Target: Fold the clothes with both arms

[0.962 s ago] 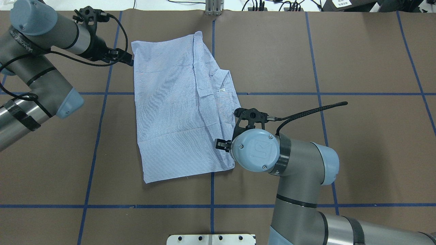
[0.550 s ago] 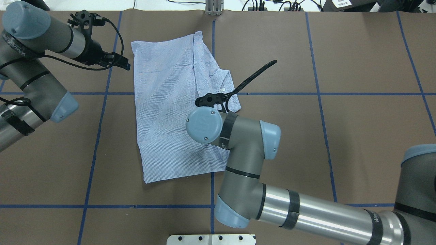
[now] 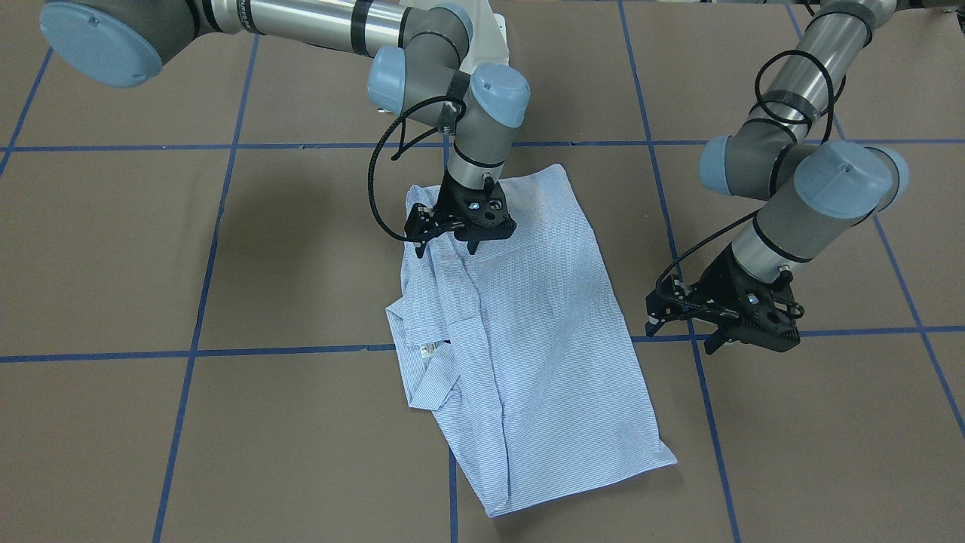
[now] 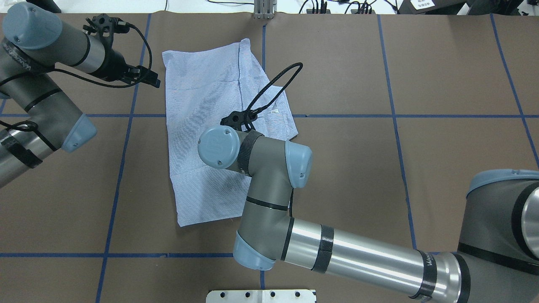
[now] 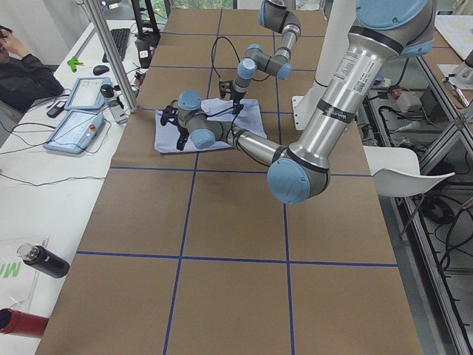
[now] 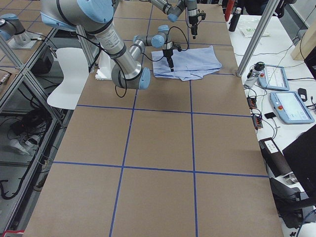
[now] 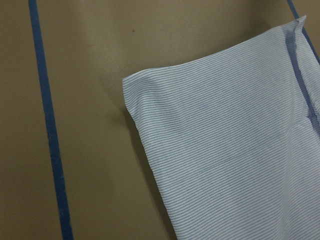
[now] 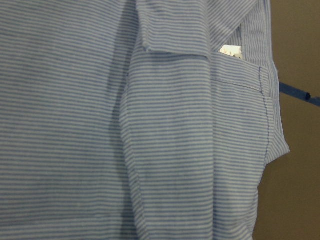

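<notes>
Shirt-folding cell between grasps, read across the overhead view from left to right.

Left gripper: fingers apart and empty. It hangs just beside the shirt's far left corner, where it stood a second ago.

Shirt: lies flat on the brown table as a long, narrow shape. The collar and white neck label sit at its right edge. Its outline is unchanged over the last second, so neither arm has moved any cloth.

Right gripper: fingers apart, nothing between them, poised over the shirt's near right part, short of the collar. A second ago it was at the near right edge of the cloth; since then the arm has swung inward across the garment.

Interpretation: the lengthwise folds appear to be finished and both arms have let go. The right arm seems to be moving to a new grasp point, probably ahead of a crosswise fold. The loose collar flap may shift when the cloth is next lifted.
</notes>
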Available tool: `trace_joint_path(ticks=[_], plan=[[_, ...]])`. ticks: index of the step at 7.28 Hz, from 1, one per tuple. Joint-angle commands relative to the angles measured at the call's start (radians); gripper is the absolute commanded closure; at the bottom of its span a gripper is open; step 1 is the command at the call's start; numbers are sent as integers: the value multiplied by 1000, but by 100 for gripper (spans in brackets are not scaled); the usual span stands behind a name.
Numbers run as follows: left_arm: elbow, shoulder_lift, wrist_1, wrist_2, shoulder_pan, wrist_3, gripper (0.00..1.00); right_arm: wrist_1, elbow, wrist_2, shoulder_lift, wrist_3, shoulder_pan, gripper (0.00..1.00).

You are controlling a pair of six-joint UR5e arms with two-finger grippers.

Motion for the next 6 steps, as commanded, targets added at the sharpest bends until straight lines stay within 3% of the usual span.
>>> trace_joint_path(ticks=[1,6], plan=[[1,0,-1,-1,0,0,0,-38,0,-2,3,-63,16,0],[1,0,0,1,3,0,0,-84,12,10,5,-70,16,0]])
